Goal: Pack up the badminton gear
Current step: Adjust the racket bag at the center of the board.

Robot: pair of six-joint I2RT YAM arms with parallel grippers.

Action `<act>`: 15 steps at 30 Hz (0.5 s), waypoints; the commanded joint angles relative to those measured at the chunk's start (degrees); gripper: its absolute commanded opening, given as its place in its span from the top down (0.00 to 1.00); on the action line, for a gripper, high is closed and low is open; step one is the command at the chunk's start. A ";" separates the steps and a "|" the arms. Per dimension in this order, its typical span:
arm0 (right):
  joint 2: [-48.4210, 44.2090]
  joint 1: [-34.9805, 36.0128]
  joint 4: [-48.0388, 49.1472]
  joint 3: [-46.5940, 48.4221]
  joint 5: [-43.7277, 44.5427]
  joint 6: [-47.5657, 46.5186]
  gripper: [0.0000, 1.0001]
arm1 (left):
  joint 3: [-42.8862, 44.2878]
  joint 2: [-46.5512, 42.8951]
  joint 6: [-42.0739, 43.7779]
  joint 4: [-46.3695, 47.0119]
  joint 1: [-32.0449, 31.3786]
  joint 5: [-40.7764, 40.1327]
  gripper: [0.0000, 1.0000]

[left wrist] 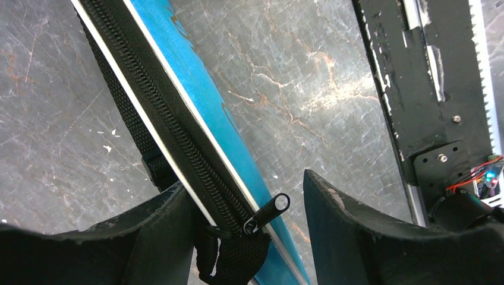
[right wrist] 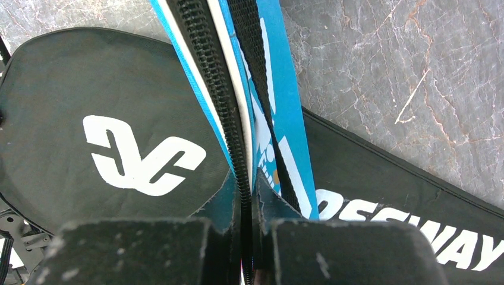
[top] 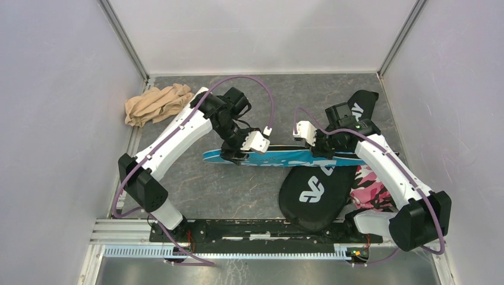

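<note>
A blue racket cover (top: 285,158) stands on its edge across the middle of the table, zipper side up. My right gripper (top: 321,155) is shut on that zipper edge (right wrist: 208,77), pinching the blue cover (right wrist: 279,89) between its pads. My left gripper (left wrist: 243,181) is open and straddles the cover's other end (left wrist: 196,89). There the black zipper pull (left wrist: 266,212) sticks out between the fingers (left wrist: 339,225), with a gap to the right one. A black "CROSSWAY" cover (top: 315,193) lies flat under the blue one, its white logo (right wrist: 142,157) showing.
A tan cloth bundle (top: 156,104) lies at the back left corner. Pink camouflage fabric (top: 369,187) sits beside the black cover by the right arm's base. The black mounting rail (left wrist: 416,89) runs along the near edge. Grey walls enclose three sides.
</note>
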 commanded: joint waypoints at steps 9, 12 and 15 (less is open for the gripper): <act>-0.18 -0.59 -0.05 1.59 1.86 -0.54 1.00 | -2.06 -4.04 3.68 -3.08 1.45 -6.52 0.34; -0.11 -0.62 -0.08 1.61 2.08 -0.48 1.00 | -2.66 -4.52 3.87 -3.07 1.73 -6.96 0.39; -0.18 -0.59 -0.08 1.53 2.04 -0.46 1.00 | -3.07 -4.76 3.86 -3.03 2.15 -7.66 0.43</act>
